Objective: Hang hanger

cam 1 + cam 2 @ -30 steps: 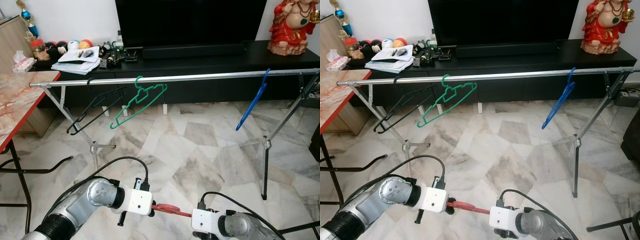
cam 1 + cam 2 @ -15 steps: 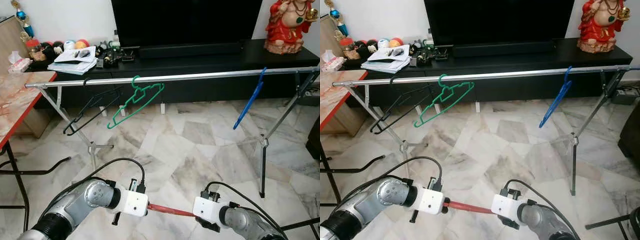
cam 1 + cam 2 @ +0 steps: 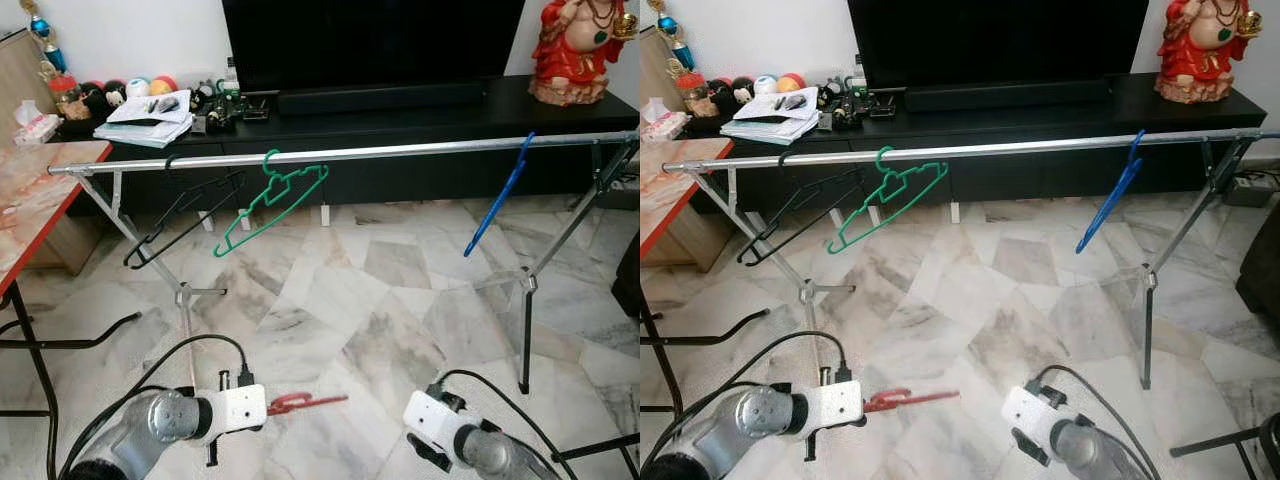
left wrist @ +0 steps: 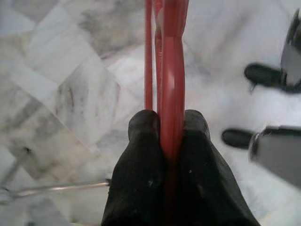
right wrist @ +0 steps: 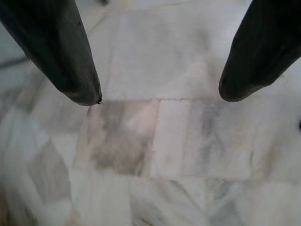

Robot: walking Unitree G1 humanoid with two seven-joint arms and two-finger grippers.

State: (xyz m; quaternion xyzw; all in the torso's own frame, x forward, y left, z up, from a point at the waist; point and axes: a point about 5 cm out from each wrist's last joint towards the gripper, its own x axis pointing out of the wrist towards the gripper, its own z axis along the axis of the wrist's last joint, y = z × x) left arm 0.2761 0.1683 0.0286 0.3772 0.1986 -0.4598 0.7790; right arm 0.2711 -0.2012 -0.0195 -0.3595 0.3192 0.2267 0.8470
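— So, where do we see the red hanger (image 3: 305, 402)?

— Low over the marble floor (image 3: 350, 300), clamped between the left gripper (image 4: 165, 141)'s fingers. Our right gripper (image 5: 160, 94) hangs beside it, fingers spread, holding nothing.

— And the rail (image 3: 400, 153)?

— It carries a black hanger (image 3: 180, 215), a green hanger (image 3: 275, 205) and a blue hanger (image 3: 500, 200).

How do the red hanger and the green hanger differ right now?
The red hanger is clamped in the left gripper, low over the floor; the green hanger hangs by its hook on the rail. The red one lies roughly level, while the green one hangs tilted. Colour differs too. Both look like thin plastic hangers. The right gripper is open, holding nothing.
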